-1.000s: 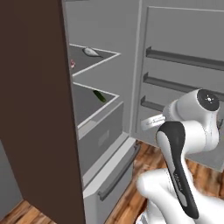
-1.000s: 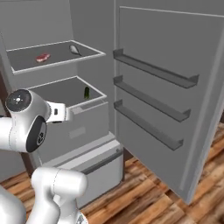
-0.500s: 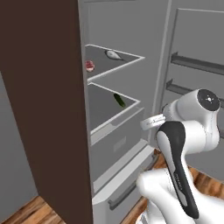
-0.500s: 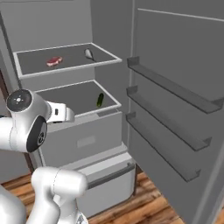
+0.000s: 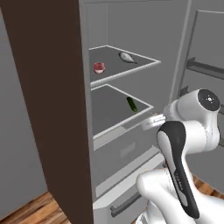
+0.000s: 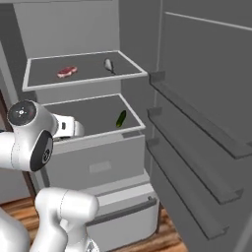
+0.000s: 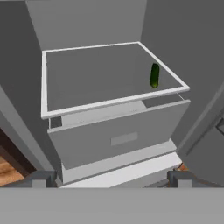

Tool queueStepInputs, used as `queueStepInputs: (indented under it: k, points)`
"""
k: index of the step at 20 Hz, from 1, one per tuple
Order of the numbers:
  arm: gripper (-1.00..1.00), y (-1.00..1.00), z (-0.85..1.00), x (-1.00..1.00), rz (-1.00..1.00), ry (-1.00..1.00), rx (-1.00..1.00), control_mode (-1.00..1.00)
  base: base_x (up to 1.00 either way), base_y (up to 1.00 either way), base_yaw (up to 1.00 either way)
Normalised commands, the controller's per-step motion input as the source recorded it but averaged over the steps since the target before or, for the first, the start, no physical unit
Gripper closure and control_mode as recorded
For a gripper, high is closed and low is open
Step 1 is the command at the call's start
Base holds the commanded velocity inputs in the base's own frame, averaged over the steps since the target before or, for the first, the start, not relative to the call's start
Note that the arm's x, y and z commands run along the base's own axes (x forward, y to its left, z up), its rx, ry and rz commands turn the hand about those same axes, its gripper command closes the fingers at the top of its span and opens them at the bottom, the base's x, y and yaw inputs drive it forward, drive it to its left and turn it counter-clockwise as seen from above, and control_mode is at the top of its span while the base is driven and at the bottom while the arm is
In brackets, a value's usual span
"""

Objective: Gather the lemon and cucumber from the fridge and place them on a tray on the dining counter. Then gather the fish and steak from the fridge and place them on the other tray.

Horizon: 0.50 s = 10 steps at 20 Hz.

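I'm facing the tall light grey fridge (image 6: 206,123), its door swung wide to my right, the dark grey inside laid out in front of me. My gripper (image 7: 112,177) is parted as wide as it goes, the two dark fingertips (image 7: 41,178) poking up at the bottom of the hand view with nothing between them.

Straight ahead in the hand view sits the lower pale-edged shelf (image 7: 74,109), and on it, toward the right front corner, lies the short dark green oblong cucumber (image 7: 154,75). It rests flat, alone on that shelf, close to the right edge but not touching the wall. The right base view shows the same cucumber (image 6: 121,118) near the shelf's front right corner, well apart from my gripper.

One level up, on the upper pale-edged shelf (image 6: 83,81), the small flat red-pink steak (image 6: 67,72) lies toward the left, and a small pale grey fish (image 6: 109,64) lies toward the right, the two well apart. From the left base view, the steak (image 5: 99,68) and fish (image 5: 126,57) sit above the cucumber (image 5: 131,104).

Below the cucumber's shelf there's a light grey drawer front (image 7: 118,138), closed.
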Motion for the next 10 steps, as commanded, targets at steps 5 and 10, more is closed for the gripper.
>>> queueStepInputs:
  k: [5, 10]
  points:
    - [-1.00, 0.00, 0.00, 0.00, 0.00, 0.00, 0.00, 1.00, 0.37, -0.15, 0.29]
    - [-1.00, 0.00, 0.00, 0.00, 0.00, 0.00, 0.00, 1.00, 0.36, -0.17, 0.26]
